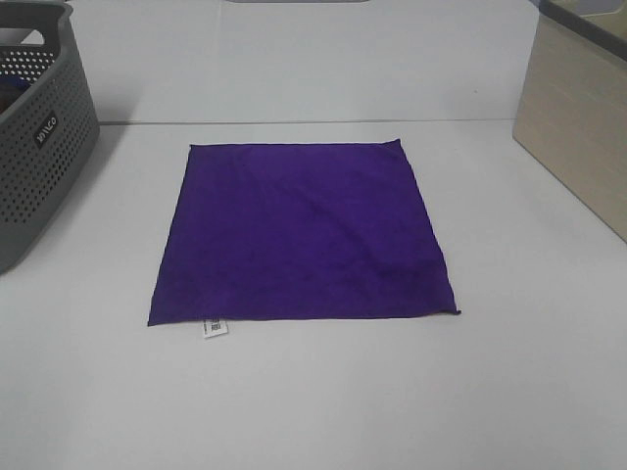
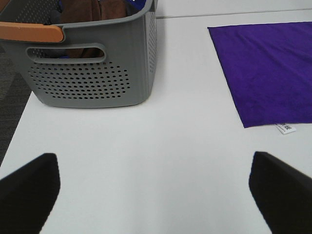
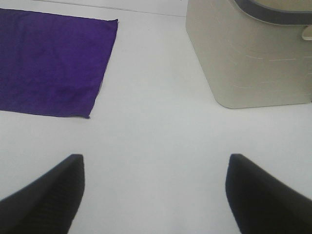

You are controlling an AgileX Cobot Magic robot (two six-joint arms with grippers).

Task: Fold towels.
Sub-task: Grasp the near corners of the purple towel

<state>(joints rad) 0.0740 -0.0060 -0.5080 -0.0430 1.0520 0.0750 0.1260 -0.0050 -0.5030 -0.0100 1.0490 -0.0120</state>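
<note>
At the far left of the tabletop [image 1: 323, 411] stands a grey perforated basket [image 1: 39, 127] (something brown shows inside it); just right of it the left pincer [image 2: 155, 187] is held over bare surface, its fingers [image 2: 29, 190] wide apart and gripping nothing. At the middle the purple towel [image 1: 304, 235] lies flat and fully spread, its white care tag [image 1: 214, 327] poking out at the near left corner; no fold is made, so the task looks to be at its very start. Further right the right pincer [image 3: 156, 192] is likewise spread and empty, with a beige bin [image 1: 578, 117] beyond it. Neither arm shows in the high view; both seem drawn back, well apart from the cloth. Next, I judge, each pincer must reach its near corner, pinch it cleanly and carry it to the far edge.
</note>
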